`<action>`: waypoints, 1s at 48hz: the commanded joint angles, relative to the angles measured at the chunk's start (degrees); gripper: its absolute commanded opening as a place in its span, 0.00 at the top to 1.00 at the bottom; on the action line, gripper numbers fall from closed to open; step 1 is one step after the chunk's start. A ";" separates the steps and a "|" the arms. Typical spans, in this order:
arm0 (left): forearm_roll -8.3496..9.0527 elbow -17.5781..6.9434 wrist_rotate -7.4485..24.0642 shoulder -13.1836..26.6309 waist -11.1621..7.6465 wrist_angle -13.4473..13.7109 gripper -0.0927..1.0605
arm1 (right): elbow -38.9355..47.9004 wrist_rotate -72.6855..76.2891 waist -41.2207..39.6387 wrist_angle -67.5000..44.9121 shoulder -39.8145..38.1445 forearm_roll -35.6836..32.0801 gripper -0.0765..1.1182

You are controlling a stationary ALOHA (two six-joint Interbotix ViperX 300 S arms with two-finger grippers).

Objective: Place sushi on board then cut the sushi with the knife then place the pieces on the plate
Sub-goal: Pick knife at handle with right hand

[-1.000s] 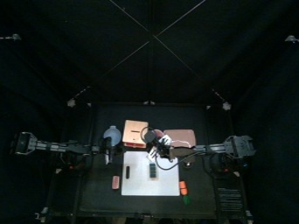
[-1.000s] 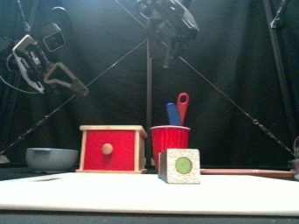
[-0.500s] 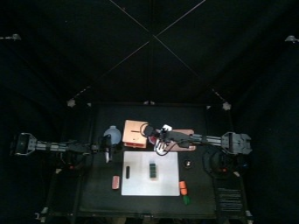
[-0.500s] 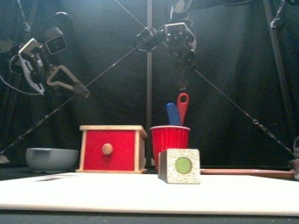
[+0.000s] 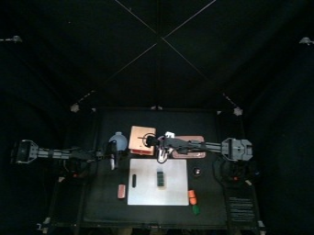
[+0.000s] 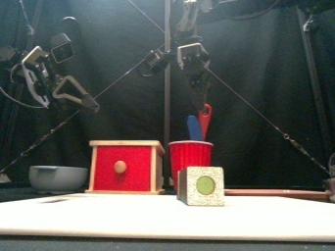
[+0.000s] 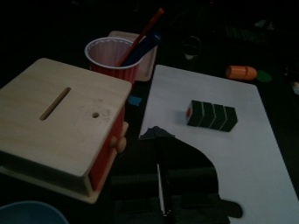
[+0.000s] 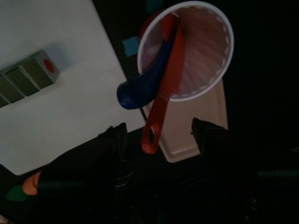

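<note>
though the sushi roll (image 5: pixel 160 178) is on the board (image 5: pixel 142 198), the right gripper (image 8: pixel 163 131), jaws apart, has yet to grasp a knife (image 6: pixel 203 116).

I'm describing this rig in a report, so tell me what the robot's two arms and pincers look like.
The left arm and right arm are slim, black and jointed. The left pincer and right pincer each carry pale silver plating in the front view. The right wrist view shows that pincer's two jaws as flat and black.
</note>
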 commanded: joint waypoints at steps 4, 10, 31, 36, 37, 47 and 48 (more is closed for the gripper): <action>-0.53 -0.44 0.00 0.00 0.18 -0.26 0.94 | -2.55 -1.76 -0.44 2.02 0.00 -2.64 0.17; -0.53 -0.26 0.00 0.00 0.18 -0.26 0.94 | -3.69 -2.37 -0.70 2.72 1.14 -3.60 0.17; -0.53 -0.26 0.00 0.00 0.18 -0.26 0.94 | -4.92 -2.64 -2.29 3.60 3.08 -3.52 0.17; -0.44 -0.26 0.09 0.00 0.18 -0.26 0.94 | -4.83 -2.72 -2.64 3.60 3.34 -3.52 0.17; -0.53 -0.26 0.09 0.09 0.18 -0.26 0.94 | -4.75 -2.90 -2.64 3.69 3.52 -3.52 0.17; -0.53 -0.18 0.00 0.00 0.18 -0.26 0.94 | -4.92 -5.01 -3.08 3.69 4.39 -2.20 0.17; -0.53 -0.18 0.00 0.09 0.18 -0.18 0.94 | -4.92 -5.10 -3.25 3.69 4.39 -2.02 0.17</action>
